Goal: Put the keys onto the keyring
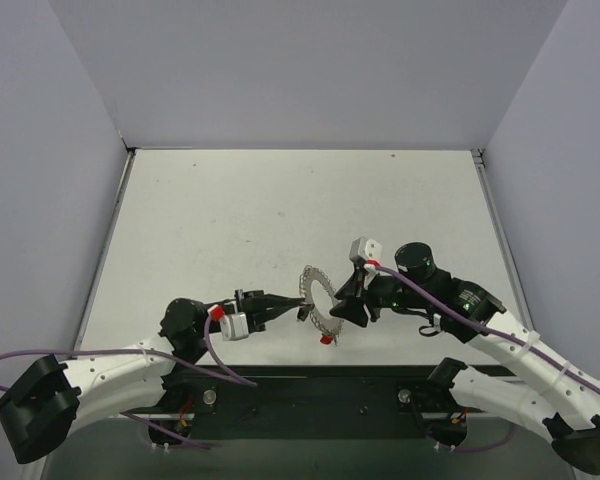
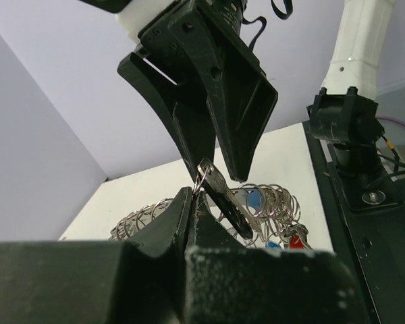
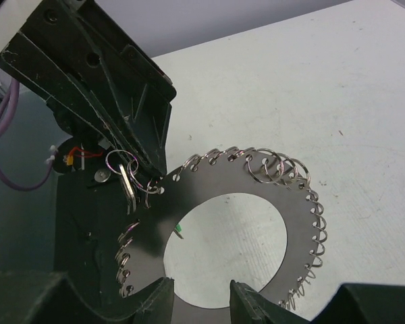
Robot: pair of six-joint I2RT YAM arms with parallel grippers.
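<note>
One keyring (image 3: 216, 179) and one tabletop (image 3: 337, 81). Keys (image 2: 295, 241), lower right of the left-wrist frame: at least one red and one blue head; more may hide among the wire loops (image 3: 277, 165).

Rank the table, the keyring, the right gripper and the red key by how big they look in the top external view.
1. table, by far the largest.
2. keyring and right gripper: much alike in extent, so I leave them tied.
3. red key, a small fleck under the keyring.
</note>
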